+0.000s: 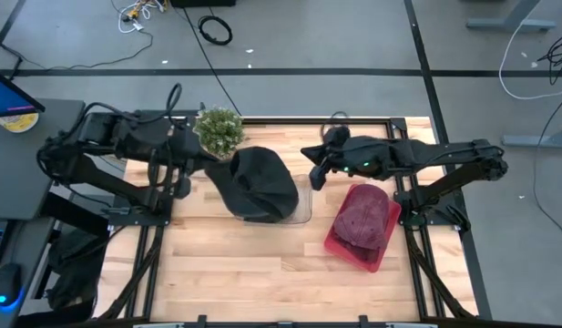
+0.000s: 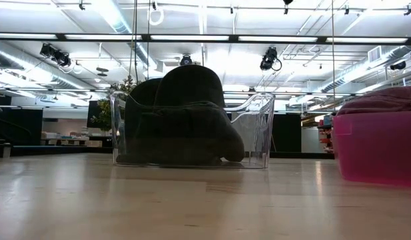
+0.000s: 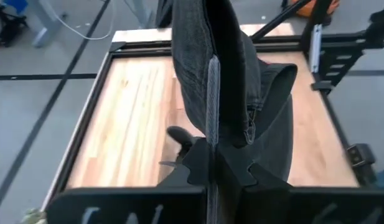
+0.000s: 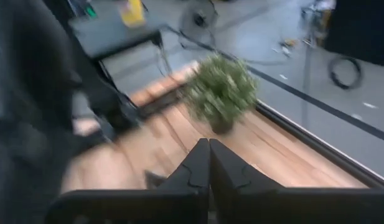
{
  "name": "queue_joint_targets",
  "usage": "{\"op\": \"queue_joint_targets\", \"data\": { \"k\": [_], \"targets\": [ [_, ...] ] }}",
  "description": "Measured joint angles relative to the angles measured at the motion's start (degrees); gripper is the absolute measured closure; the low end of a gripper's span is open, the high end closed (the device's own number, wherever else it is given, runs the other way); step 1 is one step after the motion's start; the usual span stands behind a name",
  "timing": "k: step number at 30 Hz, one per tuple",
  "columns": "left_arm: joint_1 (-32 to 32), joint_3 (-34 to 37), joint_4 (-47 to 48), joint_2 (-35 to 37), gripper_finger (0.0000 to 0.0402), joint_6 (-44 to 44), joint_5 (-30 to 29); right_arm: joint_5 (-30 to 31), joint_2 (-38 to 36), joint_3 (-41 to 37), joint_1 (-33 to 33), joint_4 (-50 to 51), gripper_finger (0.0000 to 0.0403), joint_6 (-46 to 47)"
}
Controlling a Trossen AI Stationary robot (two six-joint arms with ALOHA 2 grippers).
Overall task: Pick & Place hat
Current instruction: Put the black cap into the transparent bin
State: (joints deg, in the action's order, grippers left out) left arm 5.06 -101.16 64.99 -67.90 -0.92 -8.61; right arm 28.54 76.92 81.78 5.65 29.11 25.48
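Note:
A dark grey hat (image 1: 260, 182) sits in a clear plastic bin (image 1: 303, 208) at the table's middle. In the low view the hat (image 2: 185, 117) fills the bin (image 2: 258, 130), rests on its floor and rises above its rim. My left gripper (image 1: 217, 169) is at a second dark hat's left side, shut on it. My right gripper (image 1: 315, 175) hovers shut just right of the bin and touches nothing. A maroon hat (image 1: 364, 219) lies in a pink bin (image 1: 353, 251) on the table's right. My left gripper (image 3: 211, 146) pinches a thin edge of the second dark hat (image 3: 212, 93) between its two fingers, and that edge shows end-on. The fingers come from the table's left. The hat's body (image 3: 266, 106) spreads beyond them, and its lower part hangs above the clear bin.
A small potted plant (image 1: 219, 128) stands at the far edge, close behind my left gripper, and it also shows ahead of my right gripper as the plant (image 4: 220, 90). The pink bin (image 2: 378, 150) stands right of the clear one. Bare wood (image 1: 235, 264) lies toward the near edge.

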Motion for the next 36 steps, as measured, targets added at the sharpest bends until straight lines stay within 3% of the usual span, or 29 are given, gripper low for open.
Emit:
{"op": "queue_joint_targets", "data": {
  "k": [9, 16, 21, 27, 36],
  "targets": [
    [-0.01, -0.09, -0.53, -1.95, 0.039, 6.61, -9.08, -6.79, -6.49, 0.0, -2.04, -4.43, 0.0383, -2.36],
    [0.09, -0.07, -3.06, -2.76, 0.039, 12.89, -11.99, -7.01, -9.1, 0.0, -4.64, -1.97, 0.0326, -1.98],
    [0.5, -0.1, -6.02, -2.61, 0.039, 24.54, -11.9, -10.96, -10.08, 0.0, -7.38, -1.1, 0.0278, 0.65],
    [3.26, -0.09, -18.08, -2.62, 0.039, 39.49, -10.74, -26.38, -9.9, 0.0, -13.12, -1.2, 0.024, 6.95],
    [3.96, -0.09, -40.93, -2.62, 0.039, 50.42, 1.39, -56.05, -8.37, 0.0, -21.06, -7.82, 0.0232, 12.37]
  ]
}}
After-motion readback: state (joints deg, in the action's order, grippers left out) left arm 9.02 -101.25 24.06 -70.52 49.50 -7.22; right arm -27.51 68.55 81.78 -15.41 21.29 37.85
